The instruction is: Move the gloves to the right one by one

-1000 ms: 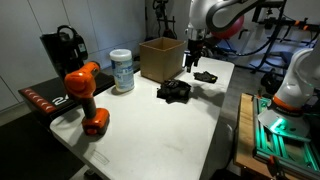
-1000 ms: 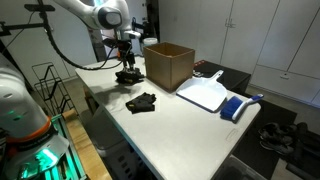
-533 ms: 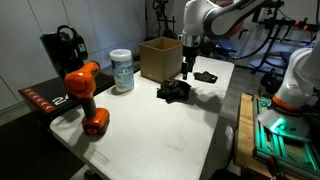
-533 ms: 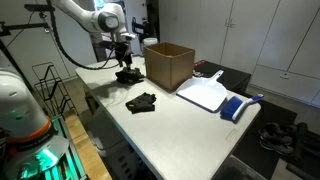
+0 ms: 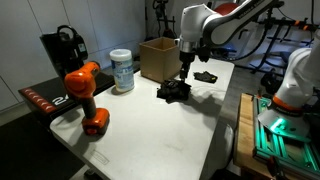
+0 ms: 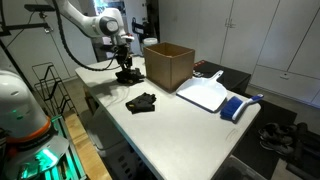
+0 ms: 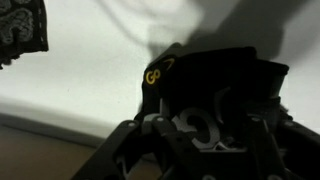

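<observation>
One glove [image 5: 205, 76] lies alone nearer the edge of the tabletop [image 5: 150, 130], probably already moved, while the hand [image 5: 183, 77] sits low on the heap of gloves [image 5: 173, 92] beside the box [image 5: 160, 57]; I cannot tell whether it is grasping one, so most of the job is left.

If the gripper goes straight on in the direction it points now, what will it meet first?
The black glove directly under the gripper, near the cardboard box. In the wrist view it fills the space ahead, so it seems very close; actual touch is unclear.
</observation>
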Controlling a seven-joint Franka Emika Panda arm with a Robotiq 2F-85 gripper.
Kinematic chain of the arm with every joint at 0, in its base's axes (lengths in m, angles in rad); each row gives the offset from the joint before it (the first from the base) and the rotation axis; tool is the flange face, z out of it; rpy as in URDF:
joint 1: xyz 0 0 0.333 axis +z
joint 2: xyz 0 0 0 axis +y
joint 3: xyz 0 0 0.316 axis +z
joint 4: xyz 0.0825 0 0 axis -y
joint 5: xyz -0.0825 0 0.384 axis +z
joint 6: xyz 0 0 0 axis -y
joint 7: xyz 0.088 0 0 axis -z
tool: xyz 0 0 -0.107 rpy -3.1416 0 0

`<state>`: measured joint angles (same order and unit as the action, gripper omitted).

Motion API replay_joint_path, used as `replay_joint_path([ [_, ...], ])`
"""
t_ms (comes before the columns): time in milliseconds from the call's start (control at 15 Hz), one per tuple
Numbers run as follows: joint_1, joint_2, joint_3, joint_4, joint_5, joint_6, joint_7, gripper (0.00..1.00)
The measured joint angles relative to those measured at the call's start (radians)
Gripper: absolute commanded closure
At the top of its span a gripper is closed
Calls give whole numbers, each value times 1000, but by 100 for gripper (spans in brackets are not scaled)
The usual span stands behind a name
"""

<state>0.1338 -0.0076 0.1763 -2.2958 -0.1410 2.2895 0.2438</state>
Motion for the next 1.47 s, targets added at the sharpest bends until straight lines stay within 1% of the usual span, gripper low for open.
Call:
replay_joint_path([
  [200,7,4,0,7,0,4,-16,95],
  [267,8,4,0,10,0,5,-24,85],
  [333,10,4,0,13,2,5,-34,60],
  [400,12,4,1,15,4,6,-43,60],
  [467,13,2,1,17,11,9,-56,59],
  [533,16,-1,1,19,23,16,-72,53],
  [800,28,-16,5,20,105,41,-162,23],
  [933,31,-11,6,19,113,41,-183,8],
  [1000,32,-6,6,19,112,41,-190,49],
  [1067,32,0,6,19,109,41,-193,47],
  [1133,32,6,6,19,106,41,-194,47],
  [1200,32,12,6,19,104,41,-194,54],
  [1267,32,15,5,19,104,41,-195,64],
  [1467,32,17,5,19,99,41,-196,87],
])
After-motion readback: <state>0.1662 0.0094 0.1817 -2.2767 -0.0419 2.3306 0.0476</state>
